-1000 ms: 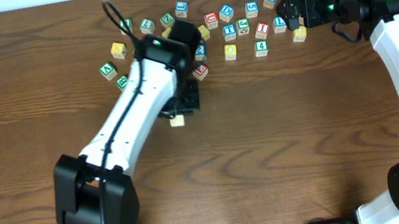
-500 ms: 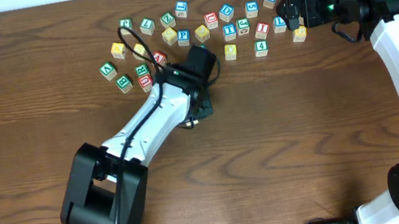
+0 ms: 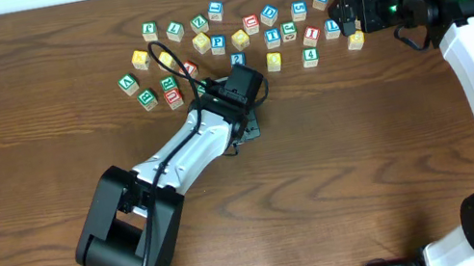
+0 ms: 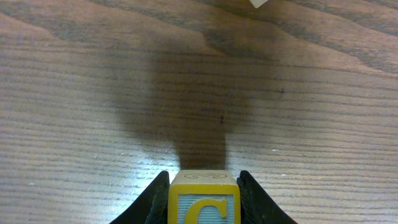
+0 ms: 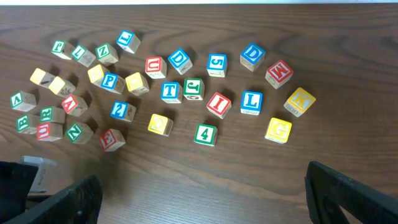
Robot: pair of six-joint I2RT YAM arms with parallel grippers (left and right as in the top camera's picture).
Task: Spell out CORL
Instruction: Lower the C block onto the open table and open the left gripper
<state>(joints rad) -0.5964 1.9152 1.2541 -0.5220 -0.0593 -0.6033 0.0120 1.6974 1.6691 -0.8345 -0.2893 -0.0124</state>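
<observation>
- The left end effector [image 4: 203, 186] is narrowed onto a small wooden cube with a yellow C on a pale blue top face [image 4: 203, 208], one finger on each side. This C cube sits over bare brown wood-grain desk [image 4: 87, 93], just below the scatter of other letter cubes [image 3: 217, 42]. Whether it touches the desk I cannot tell.
- The C faces upward, toward the wrist camera. Set down like this, it would likely read as a C from above.
- The grip looks close to the finger ends, so uneven release could twist the cube and leave the letter skewed.
- A spot too near the scatter would leave little room for three more letters beside it.
- The right end effector [image 5: 202, 177] stands wide apart and empty by the scatter's right end. The white wooden cube with a blue L [image 5: 251, 101] lies just beside a red I cube [image 5: 218, 104] and near a yellow K cube [image 5: 300, 101]. Going for this L cube with such wide jaws could knock either neighbour.
- Only the left wrist view shows the C and the grip; overhead, the arm hides that cube.
- Only the overhead view shows both arms and where the held cube sits relative to the scatter.
- The right wrist view makes the letters legible, though I cannot pick out the O or R with confidence.
</observation>
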